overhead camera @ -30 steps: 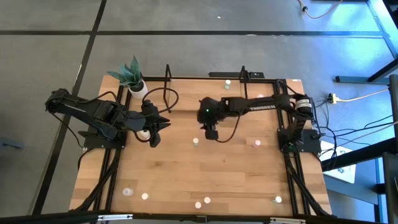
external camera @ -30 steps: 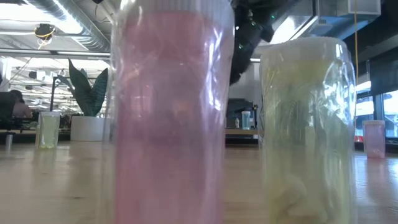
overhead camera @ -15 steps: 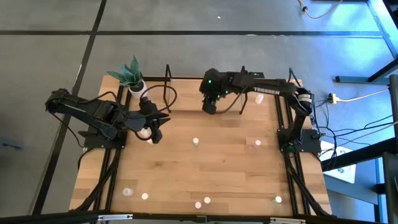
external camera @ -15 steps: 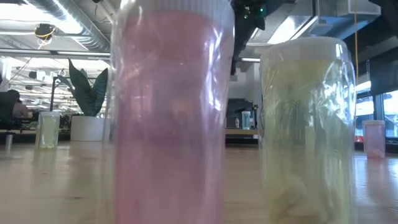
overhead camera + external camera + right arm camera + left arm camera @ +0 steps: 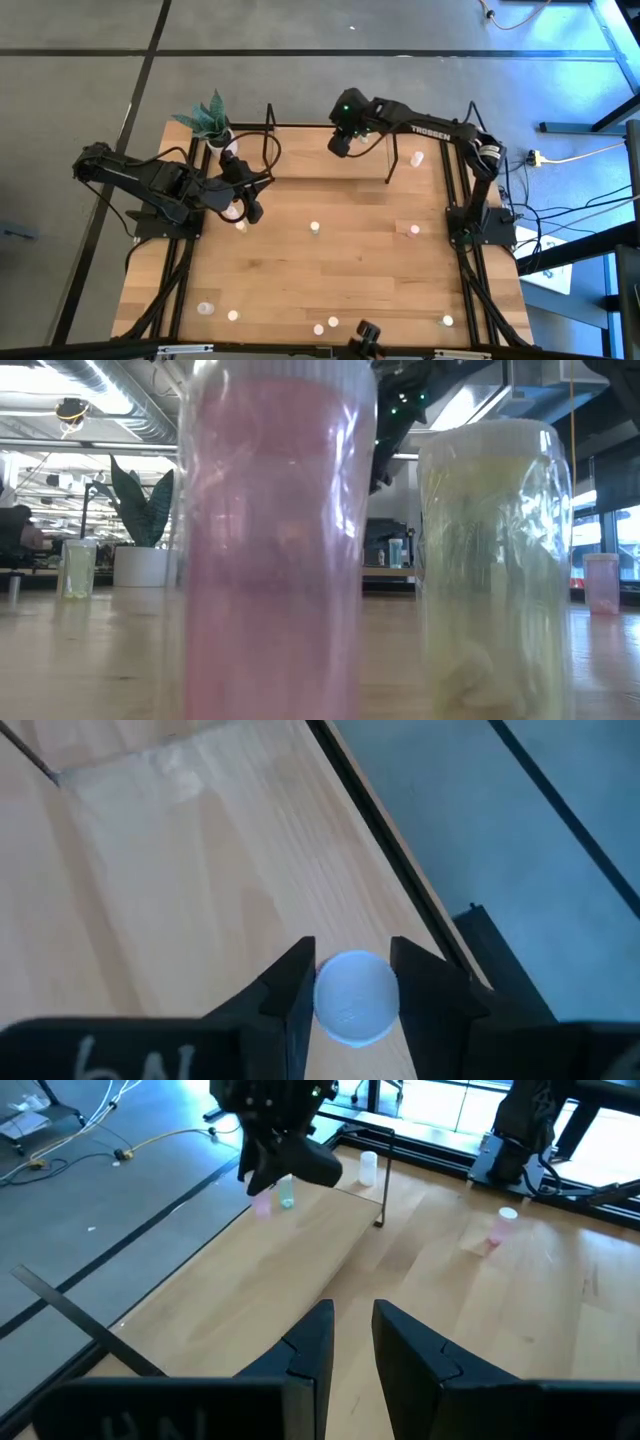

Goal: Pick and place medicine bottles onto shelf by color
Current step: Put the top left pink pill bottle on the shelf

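Note:
My right gripper (image 5: pixel 341 148) hovers over the far edge of the shelf (image 5: pixel 310 160), shut on a pink bottle with a white cap (image 5: pixel 355 1000). It also shows from the left wrist (image 5: pixel 285 1155). A greenish bottle (image 5: pixel 287 1195) stands on the shelf board below it. A white bottle (image 5: pixel 417 158) stands past the shelf's right end frame (image 5: pixel 390 150). My left gripper (image 5: pixel 247 203) is at the table's left and empty, its fingers (image 5: pixel 318 1342) a little apart. Several small bottles stand along the near edge (image 5: pixel 333 321). My right gripper pinches the bottle's round side (image 5: pixel 326 1002) between its two fingers. The fingers point down from above, and I look onto the bottle's top. The bottle is upright and lifted clear above the shelf board.
A potted plant (image 5: pixel 213 125) stands at the far left corner. Loose bottles stand mid-table (image 5: pixel 315 228), at the right (image 5: pixel 413 230) and by my left gripper (image 5: pixel 240 226). In the low view a pink bottle (image 5: pixel 275 540) and a yellowish bottle (image 5: pixel 490 560) fill the foreground.
My right gripper has gone from the middle of the table up and toward the far edge, ending over the shelf. The mid-table bottle has stayed where it was.

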Available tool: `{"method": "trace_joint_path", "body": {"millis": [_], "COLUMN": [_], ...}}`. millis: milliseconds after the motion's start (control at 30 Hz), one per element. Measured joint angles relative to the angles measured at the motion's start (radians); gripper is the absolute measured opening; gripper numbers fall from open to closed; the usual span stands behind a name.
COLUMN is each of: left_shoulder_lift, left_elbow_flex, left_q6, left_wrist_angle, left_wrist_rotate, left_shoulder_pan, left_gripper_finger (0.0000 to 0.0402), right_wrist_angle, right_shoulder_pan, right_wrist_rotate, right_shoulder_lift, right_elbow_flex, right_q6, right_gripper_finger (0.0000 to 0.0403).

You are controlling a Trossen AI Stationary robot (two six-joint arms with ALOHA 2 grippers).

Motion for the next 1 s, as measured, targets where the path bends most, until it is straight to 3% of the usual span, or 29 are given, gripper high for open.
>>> {"method": "trace_joint_path", "body": {"millis": [400, 700, 1000], "left_shoulder_lift": [0.000, 0.022, 0.059], "left_elbow_flex": [0.000, 0.000, 0.000], "left_q6": [-0.006, -0.083, -0.137], "left_wrist_angle": [0.000, -0.034, -0.046], "left_wrist_rotate": [-0.004, -0.165, -0.134], "left_shoulder_pan": [0.000, 0.006, 0.059], "left_gripper_finger": [0.0066, 0.0066, 0.0066], "right_wrist_angle": [0.013, 0.019, 0.016], "right_shoulder_pan": [-0.072, -0.086, -0.086], "right_wrist_rotate": [0.000, 0.000, -0.001], "right_shoulder_lift": [0.060, 0.062, 0.064], "right_elbow_flex": [0.000, 0.000, -0.001], "right_q6": [-0.004, -0.003, -0.003], "right_gripper_finger": [0.0123, 0.0123, 0.0123]}}
